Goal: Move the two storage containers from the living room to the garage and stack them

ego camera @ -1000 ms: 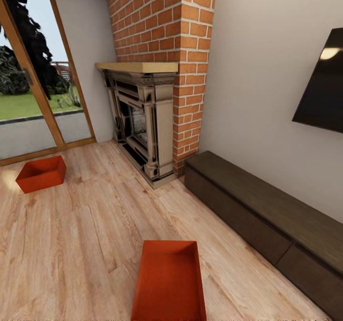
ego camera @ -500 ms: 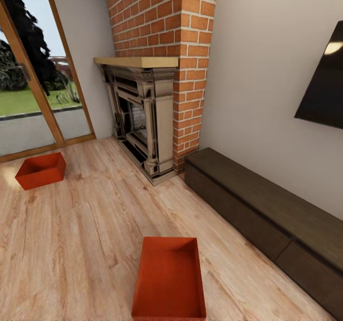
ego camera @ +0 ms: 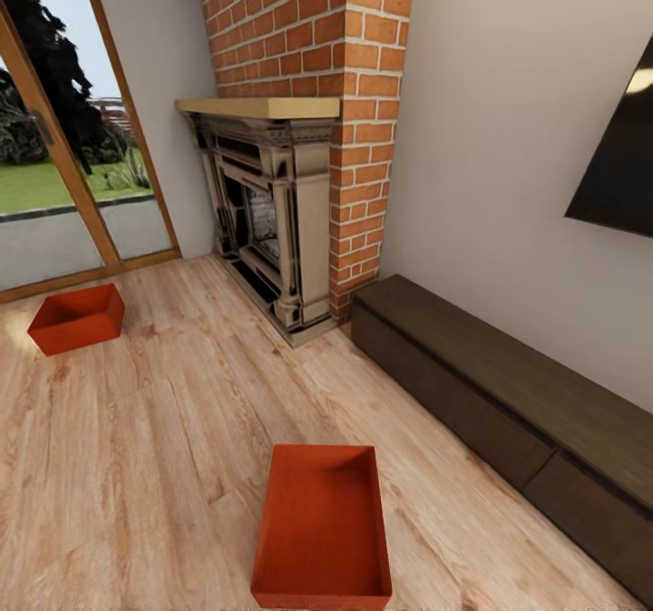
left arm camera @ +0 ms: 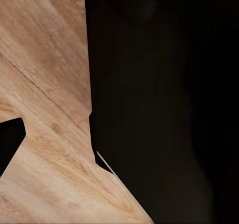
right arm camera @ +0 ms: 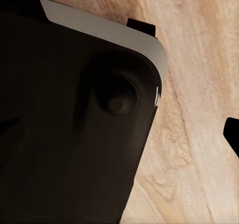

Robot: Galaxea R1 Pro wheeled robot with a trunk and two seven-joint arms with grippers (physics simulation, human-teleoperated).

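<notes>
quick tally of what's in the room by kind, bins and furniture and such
red-orange storage containers: 2, one near, one by the glass door
brick fireplace: 1
dark low cabinet: 1
wall screen: 1
glass door: 1
total: 6

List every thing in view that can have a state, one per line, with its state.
Near storage container: upright on the wood-plank floor, open-top, empty, not held.
Far storage container: upright on the floor beside the glass door, empty, not held.
Glass door: looks shut.
Fireplace: unlit.
Wall TV: screen dark.
Low dark cabinet: drawers shut, nothing on top.
</notes>
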